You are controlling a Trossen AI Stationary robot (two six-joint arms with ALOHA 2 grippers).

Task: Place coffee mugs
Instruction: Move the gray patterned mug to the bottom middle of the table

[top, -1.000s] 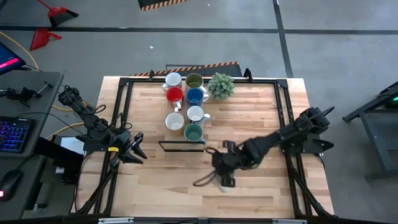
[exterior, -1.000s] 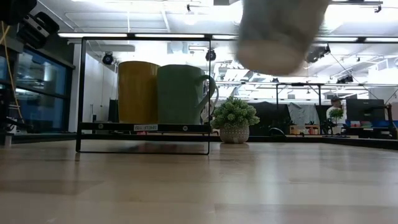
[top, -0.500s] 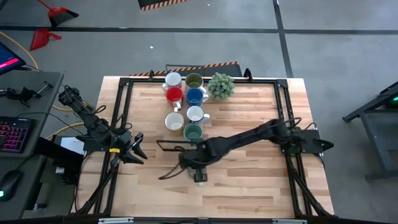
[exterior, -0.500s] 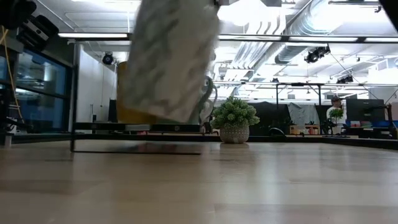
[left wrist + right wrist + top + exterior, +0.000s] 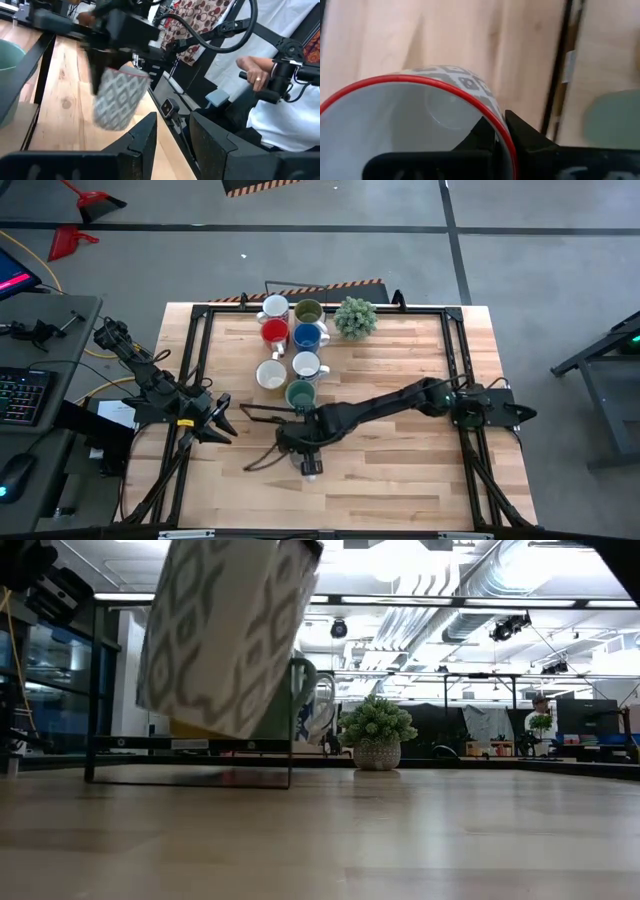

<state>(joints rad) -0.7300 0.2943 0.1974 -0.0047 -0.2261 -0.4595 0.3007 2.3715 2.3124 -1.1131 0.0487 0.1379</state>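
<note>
My right gripper (image 5: 303,448) reaches from the table's right side to its middle and is shut on a grey-and-white patterned mug with a red rim (image 5: 311,466) (image 5: 225,630) (image 5: 117,100). Several other coffee mugs stand upright in two rows toward the far edge, among them a red one (image 5: 274,332), a blue one (image 5: 307,335) and a teal one (image 5: 300,393). My left gripper (image 5: 222,421) waits at the table's left edge, open, with nothing between its fingers (image 5: 172,137). My right gripper holds the patterned mug by its red rim (image 5: 492,110), one finger inside the mug and one outside the wall. The fingers come from above, slanting down. The mug hangs below them, tilted, its base (image 5: 190,718) clear of the table.
A black wire rack (image 5: 262,412) (image 5: 190,745) stands just on the near side of the mug rows. A small potted plant (image 5: 355,317) (image 5: 377,735) sits at the far edge. Black rails (image 5: 460,380) frame the tabletop. A person's hand (image 5: 250,67) shows beyond the table. Bare wood (image 5: 400,480) lies near.
My right gripper has carried the patterned mug toward the table's left edge and a little down, rolling its wrist, then slowed; the mug stays lifted and tilted. The wire rack and the standing mugs have slid a little toward the left edge.
</note>
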